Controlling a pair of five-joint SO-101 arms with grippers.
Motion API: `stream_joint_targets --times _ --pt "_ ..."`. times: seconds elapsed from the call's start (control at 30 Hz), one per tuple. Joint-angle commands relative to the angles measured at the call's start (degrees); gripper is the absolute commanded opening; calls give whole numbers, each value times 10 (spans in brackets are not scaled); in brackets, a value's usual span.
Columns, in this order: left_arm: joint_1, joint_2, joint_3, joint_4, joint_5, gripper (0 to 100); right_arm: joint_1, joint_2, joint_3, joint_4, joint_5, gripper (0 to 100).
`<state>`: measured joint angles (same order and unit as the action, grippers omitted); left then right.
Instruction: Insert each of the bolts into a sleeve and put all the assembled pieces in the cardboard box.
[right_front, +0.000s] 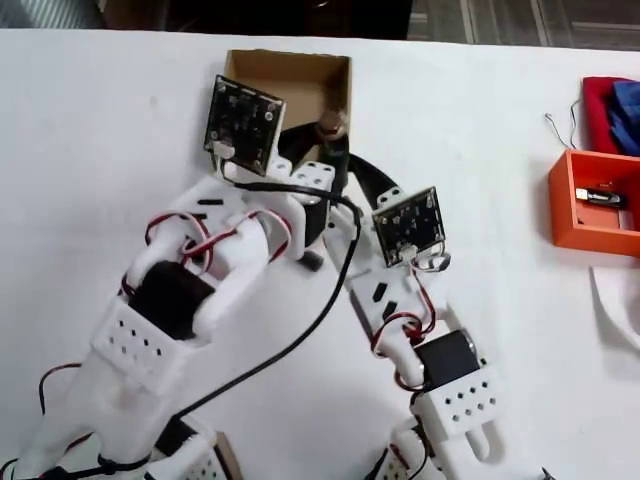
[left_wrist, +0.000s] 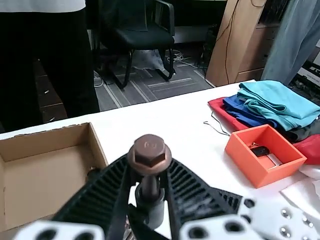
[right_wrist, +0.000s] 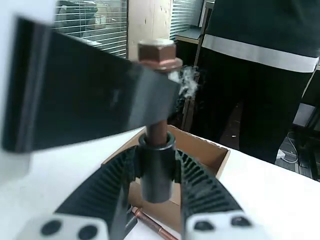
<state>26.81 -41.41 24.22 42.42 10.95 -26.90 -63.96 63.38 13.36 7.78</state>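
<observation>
A copper bolt (left_wrist: 149, 150) with a hex head stands upright, its shank partly down inside a black sleeve (right_wrist: 157, 172). My left gripper (left_wrist: 149, 177) is shut on the bolt's shank just under the head. My right gripper (right_wrist: 157, 170) is shut on the sleeve, and the bolt head (right_wrist: 157, 54) shows above it beside the left gripper's black finger (right_wrist: 95, 102). In the high view both arms meet at the bolt (right_front: 330, 128), over the near right side of the open cardboard box (right_front: 290, 72). The box (left_wrist: 40, 170) looks bare inside where I can see it.
A second copper bolt (right_wrist: 152, 227) lies on the white table in front of the cardboard box (right_wrist: 200, 145). An orange tray (right_front: 590, 215) stands at the right, with folded cloths (left_wrist: 270, 102) behind it. A black cable (right_front: 300, 340) runs between the arms.
</observation>
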Motion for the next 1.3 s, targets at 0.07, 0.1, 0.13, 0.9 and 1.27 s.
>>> stream_joint_targets --times 0.07,0.1,0.13,0.9,1.27 --pt "11 -4 15 1 -4 25 0 -13 -4 1 2 22" --pt "10 -4 15 1 -4 25 0 -13 -4 1 2 22" --pt "9 -4 15 1 -4 25 0 -13 -4 1 2 22" --pt "-50 -7 -51 40 -4 191 0 -13 -4 1 2 22" --pt "-76 -8 -71 61 -4 189 0 -13 -4 1 2 22"
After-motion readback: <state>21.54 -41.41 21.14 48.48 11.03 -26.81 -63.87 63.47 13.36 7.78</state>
